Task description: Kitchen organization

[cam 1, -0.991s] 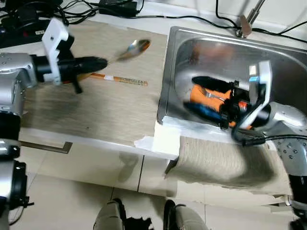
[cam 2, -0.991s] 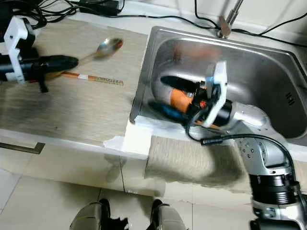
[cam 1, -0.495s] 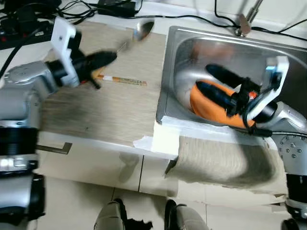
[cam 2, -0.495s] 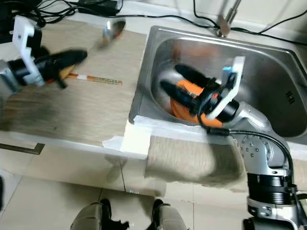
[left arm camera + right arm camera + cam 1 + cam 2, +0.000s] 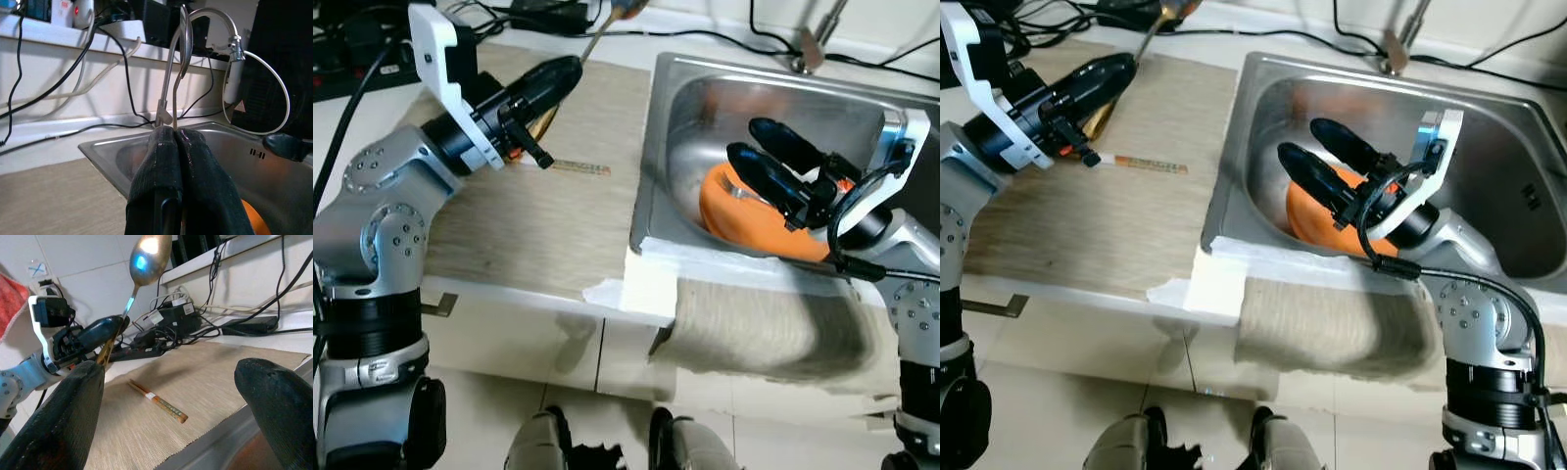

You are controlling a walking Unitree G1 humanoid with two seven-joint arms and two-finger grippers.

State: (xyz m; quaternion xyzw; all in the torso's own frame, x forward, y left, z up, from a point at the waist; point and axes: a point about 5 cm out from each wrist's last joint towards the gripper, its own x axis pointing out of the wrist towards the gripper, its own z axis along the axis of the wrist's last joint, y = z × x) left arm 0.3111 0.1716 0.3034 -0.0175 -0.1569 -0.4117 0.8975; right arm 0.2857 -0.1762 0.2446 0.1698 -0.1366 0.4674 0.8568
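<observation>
- A metal spoon stands raised above the counter, its handle pinched at the tip of the left gripper and its bowl lifted toward the cables at the back wall.
- The left gripper's two black fingers are pressed flat together on the spoon's thin handle, as the left wrist view shows, with the sink's rim and faucet beyond.
- Below the raised spoon, a pair of chopsticks in a paper sleeve lies on the woven beige mat that covers the counter, just beside the left gripper.
- To the right, the steel sink holds an orange bowl against its near wall.
- The right gripper hovers over that bowl inside the sink, its two long fingers spread wide apart and holding nothing.
- A grey cloth hangs over the counter's front edge below the sink, with white paper or tape stuck beside it at the mat's corner.
- The robot's feet stand on the tiled floor before the cabinet.
</observation>
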